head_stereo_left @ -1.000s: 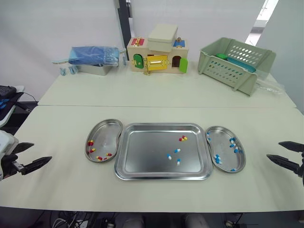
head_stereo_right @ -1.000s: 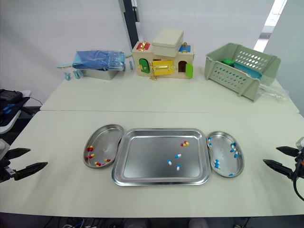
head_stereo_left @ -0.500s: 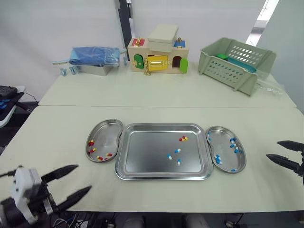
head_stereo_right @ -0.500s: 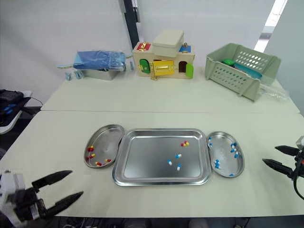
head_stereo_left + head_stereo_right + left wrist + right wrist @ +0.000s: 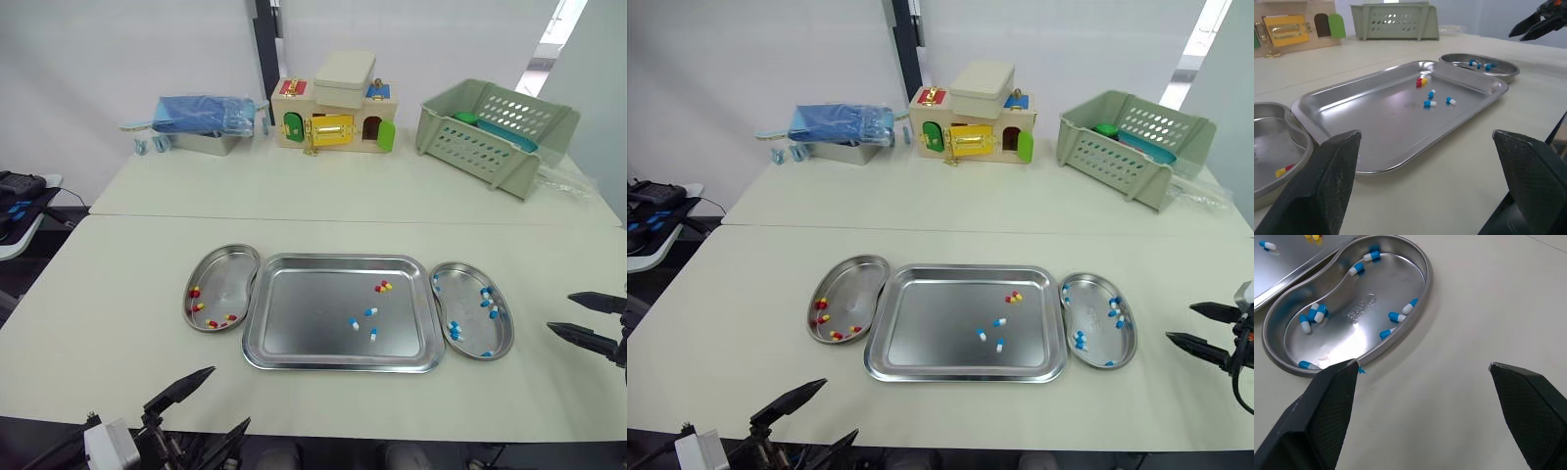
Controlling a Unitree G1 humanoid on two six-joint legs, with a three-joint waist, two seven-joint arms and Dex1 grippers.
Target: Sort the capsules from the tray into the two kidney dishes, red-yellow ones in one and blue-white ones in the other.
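Observation:
A steel tray (image 5: pixel 304 323) lies mid-table with two red-yellow capsules (image 5: pixel 383 287) and three blue-white capsules (image 5: pixel 370 312) in it. The kidney dish (image 5: pixel 231 277) left of the tray holds several red-yellow capsules (image 5: pixel 195 292). Several blue-white capsules (image 5: pixel 1397 317) lie in the kidney dish (image 5: pixel 468 315) on the right. My left gripper (image 5: pixel 228 396) hangs open and empty off the table's front edge, near the left dish. To the right of the right dish, my right gripper (image 5: pixel 560 311) is open and empty just above the table. The left wrist view looks across the tray (image 5: pixel 1376 122) to the right gripper (image 5: pixel 1540 19).
Along the back stand a blue bag on a metal tin (image 5: pixel 201 122), a wooden toy house (image 5: pixel 333 116) and a green basket (image 5: pixel 495 132). A seam (image 5: pixel 294 218) crosses the table behind the tray. Bare tabletop surrounds the dishes.
My left gripper has swung from the table's left edge down to its front edge, staying open. The right gripper has held still. The head camera has shifted slightly.

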